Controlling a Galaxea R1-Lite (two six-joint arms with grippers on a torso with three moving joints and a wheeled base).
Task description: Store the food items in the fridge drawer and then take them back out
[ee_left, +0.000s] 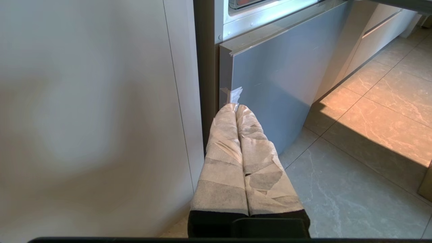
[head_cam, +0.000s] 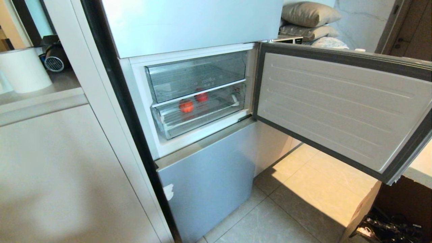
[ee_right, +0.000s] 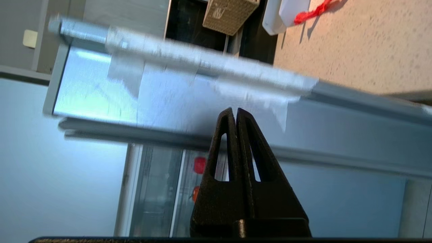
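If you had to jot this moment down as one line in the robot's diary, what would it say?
fridge door: open | food items: in fridge drawer | right gripper: shut, empty, near door edge | left gripper: shut, parked low

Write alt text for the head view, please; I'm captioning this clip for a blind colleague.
An open fridge compartment holds two clear drawers: the lower fridge drawer contains a glossy red food item and an orange-red one, beneath a shallower drawer printed "coolBox". The compartment door stands swung open to the right over a tiled floor. No robot arm shows.
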